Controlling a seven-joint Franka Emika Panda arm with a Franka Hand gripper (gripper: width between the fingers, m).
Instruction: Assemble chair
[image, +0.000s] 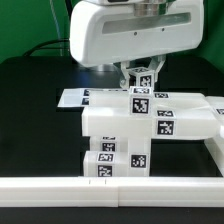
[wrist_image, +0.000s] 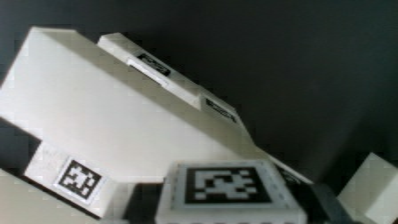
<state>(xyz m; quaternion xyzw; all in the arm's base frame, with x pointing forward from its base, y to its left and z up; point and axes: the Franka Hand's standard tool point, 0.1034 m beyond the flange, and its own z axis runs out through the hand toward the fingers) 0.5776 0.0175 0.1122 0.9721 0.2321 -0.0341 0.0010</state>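
Note:
The partly built chair (image: 150, 122) is a blocky white body with black-and-white tags, standing on two tagged blocks (image: 102, 160) (image: 137, 155). My gripper (image: 141, 72) hangs right over its top and is shut on a small white tagged block (image: 142, 84), which sits at the top of the body. In the wrist view that block (wrist_image: 222, 185) shows its tag between my dark fingers (wrist_image: 157, 198), with my gripper (wrist_image: 222, 204) closed on its sides. Beyond it lies a wide white face of the chair (wrist_image: 89, 100), and a tagged white strip (wrist_image: 169, 75) runs along its far edge.
The marker board (image: 80, 98) lies flat on the black table behind the chair, at the exterior view's left. A long plain white rail (image: 110, 190) runs across the front, close under the chair's blocks. A black cable (image: 40, 45) lies at the back.

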